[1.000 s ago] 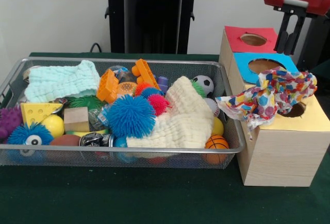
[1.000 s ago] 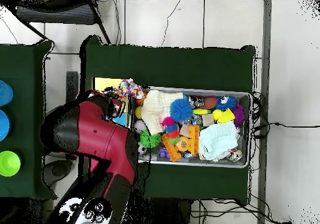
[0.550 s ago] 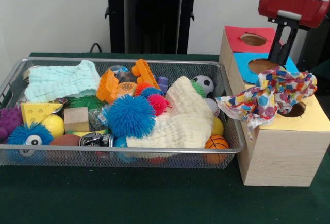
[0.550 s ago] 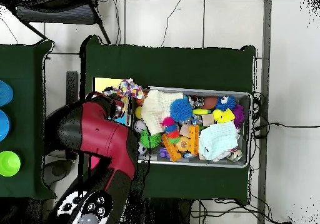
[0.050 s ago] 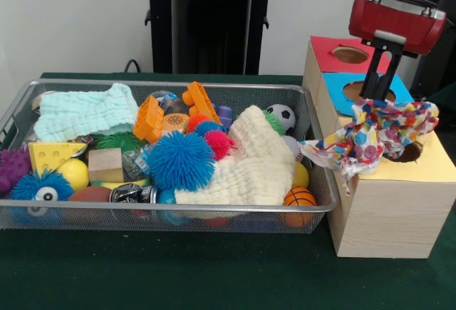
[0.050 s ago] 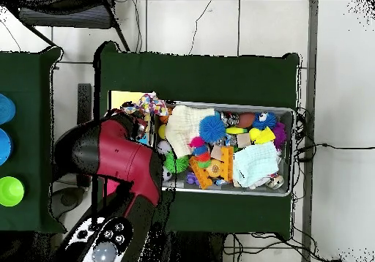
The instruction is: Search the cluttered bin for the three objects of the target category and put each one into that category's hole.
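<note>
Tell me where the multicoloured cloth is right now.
In the front view the multicoloured cloth lies on the wooden box, right of the bin, draped over the yellow hole, beneath the gripper.

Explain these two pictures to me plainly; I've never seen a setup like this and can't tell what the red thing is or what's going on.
The red thing is a robot arm, and its gripper is the black part hanging below the red head. One picture looks across the table at the robot; the other looks straight down from above.

On the green table stands a wire mesh bin crammed with toys and cloths: a blue spiky ball, a cream cloth, a mint cloth, orange plastic blocks and small balls. Beside it stands a wooden box with red, blue and yellow tops, each with a round hole.

A multicoloured cloth lies draped over the yellow top, just under the gripper. Whether the gripper grips it, I cannot tell.
</note>
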Action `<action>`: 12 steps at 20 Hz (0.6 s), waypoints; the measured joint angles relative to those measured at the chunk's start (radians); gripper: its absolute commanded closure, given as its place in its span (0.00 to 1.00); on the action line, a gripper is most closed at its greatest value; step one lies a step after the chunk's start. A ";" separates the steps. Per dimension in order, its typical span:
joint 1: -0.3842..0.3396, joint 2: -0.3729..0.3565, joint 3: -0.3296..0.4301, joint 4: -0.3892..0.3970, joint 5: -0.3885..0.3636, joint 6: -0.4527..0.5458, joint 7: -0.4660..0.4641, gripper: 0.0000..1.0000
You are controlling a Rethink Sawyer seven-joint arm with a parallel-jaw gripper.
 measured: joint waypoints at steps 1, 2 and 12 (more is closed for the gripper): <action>0.000 0.002 0.000 0.000 0.000 -0.003 0.000 1.00; -0.001 0.007 0.001 0.000 0.000 -0.013 0.000 1.00; -0.027 0.004 0.048 0.001 0.016 -0.063 0.000 1.00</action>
